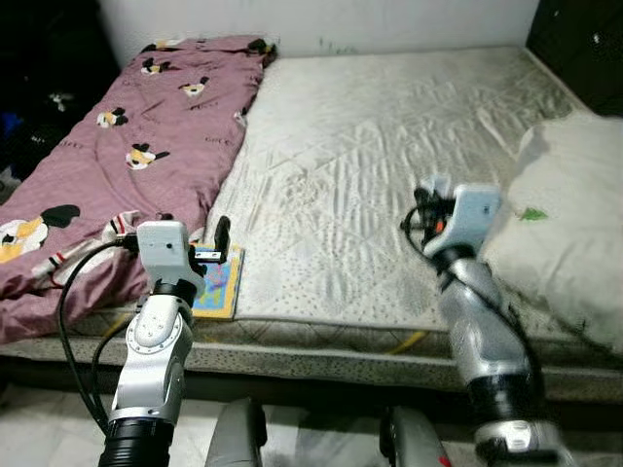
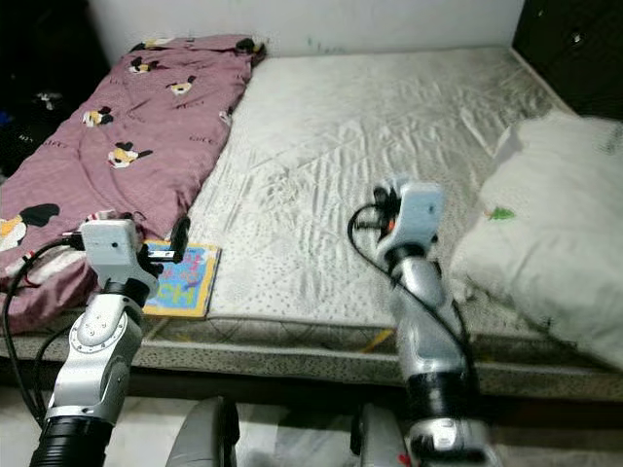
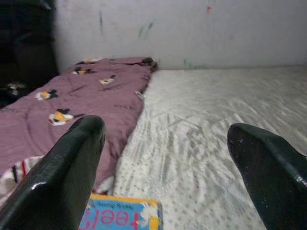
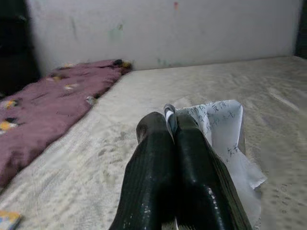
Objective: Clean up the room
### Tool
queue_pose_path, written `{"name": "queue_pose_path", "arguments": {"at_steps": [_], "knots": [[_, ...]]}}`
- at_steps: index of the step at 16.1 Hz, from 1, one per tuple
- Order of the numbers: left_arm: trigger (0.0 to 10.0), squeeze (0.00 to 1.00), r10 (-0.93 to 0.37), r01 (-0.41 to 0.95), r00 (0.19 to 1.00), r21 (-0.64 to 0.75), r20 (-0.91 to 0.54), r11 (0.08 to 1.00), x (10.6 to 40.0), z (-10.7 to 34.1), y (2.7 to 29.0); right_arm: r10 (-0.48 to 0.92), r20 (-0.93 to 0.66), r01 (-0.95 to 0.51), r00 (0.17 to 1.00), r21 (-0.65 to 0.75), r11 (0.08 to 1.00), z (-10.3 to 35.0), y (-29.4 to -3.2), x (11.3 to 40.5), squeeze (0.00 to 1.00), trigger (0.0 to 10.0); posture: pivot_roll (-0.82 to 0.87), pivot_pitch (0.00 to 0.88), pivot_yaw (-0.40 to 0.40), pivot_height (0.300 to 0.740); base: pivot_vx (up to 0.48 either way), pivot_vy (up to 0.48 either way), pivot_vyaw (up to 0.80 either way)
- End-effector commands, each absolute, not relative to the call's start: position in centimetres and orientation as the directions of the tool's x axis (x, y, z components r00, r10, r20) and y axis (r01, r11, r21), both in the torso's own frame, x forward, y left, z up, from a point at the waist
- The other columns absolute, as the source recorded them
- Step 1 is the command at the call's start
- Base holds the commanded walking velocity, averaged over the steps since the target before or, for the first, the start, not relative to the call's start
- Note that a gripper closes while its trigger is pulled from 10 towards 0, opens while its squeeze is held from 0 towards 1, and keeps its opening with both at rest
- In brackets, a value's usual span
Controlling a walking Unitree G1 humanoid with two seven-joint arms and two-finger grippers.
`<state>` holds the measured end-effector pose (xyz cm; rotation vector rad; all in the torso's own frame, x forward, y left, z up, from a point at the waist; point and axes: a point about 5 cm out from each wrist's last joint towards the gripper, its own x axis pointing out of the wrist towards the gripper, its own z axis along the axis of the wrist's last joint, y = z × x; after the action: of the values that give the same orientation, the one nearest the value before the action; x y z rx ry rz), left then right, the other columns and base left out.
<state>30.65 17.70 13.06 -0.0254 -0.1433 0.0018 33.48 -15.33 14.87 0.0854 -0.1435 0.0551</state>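
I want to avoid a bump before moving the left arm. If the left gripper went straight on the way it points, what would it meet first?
Probably nothing soon. The open left gripper points along the bare white quilted mattress toward the pale far wall. The colourful children's book lies just below that line and the mauve cartoon-print blanket off to one side; depth is unclear.

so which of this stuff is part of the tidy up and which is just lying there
Part of the job:
- white paper, pinched in the right gripper
- colourful book at the mattress edge, below the open left gripper

Just lying about:
- maroon cartoon quilt
- bare mattress
- white pillow
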Motion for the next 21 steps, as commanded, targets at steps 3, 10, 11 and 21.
{"name": "queue_pose_path", "arguments": {"at_steps": [3,10,11,21], "knots": [[10.0,0.0,0.046,-0.043,0.988,-0.026,0.148,0.999,30.0,12.7,18.5,0.025,0.204,-0.032,0.979,0.035,0.999,15.3,-14.5,31.7,0.0,10.0,0.01,0.0,0.044,0.688,0.0,0.0,0.0],[10.0,0.0,0.052,-0.052,0.992,-0.004,0.111,0.999,29.0,11.9,19.0,-0.046,0.128,0.042,0.991,0.034,0.999,13.7,-16.1,30.5,0.0,10.0,0.0,0.0,0.071,0.74,0.0,0.0,0.0],[10.0,0.0,0.078,-0.079,0.991,0.006,0.108,0.997,28.9,12.0,19.0,-0.057,0.106,0.053,0.993,0.036,0.998,13.4,-16.4,30.2,0.0,10.0,-0.01,0.0,0.073,0.74,0.0,0.0,0.0],[10.0,0.0,0.156,-0.156,0.988,0.062,0.007,0.986,27.1,9.5,19.1,-0.056,-0.032,0.056,0.998,0.012,0.998,11.0,-16.0,28.8,0.0,10.0,-0.01,0.0,0.042,0.74,0.0,0.0,0.0]]}}
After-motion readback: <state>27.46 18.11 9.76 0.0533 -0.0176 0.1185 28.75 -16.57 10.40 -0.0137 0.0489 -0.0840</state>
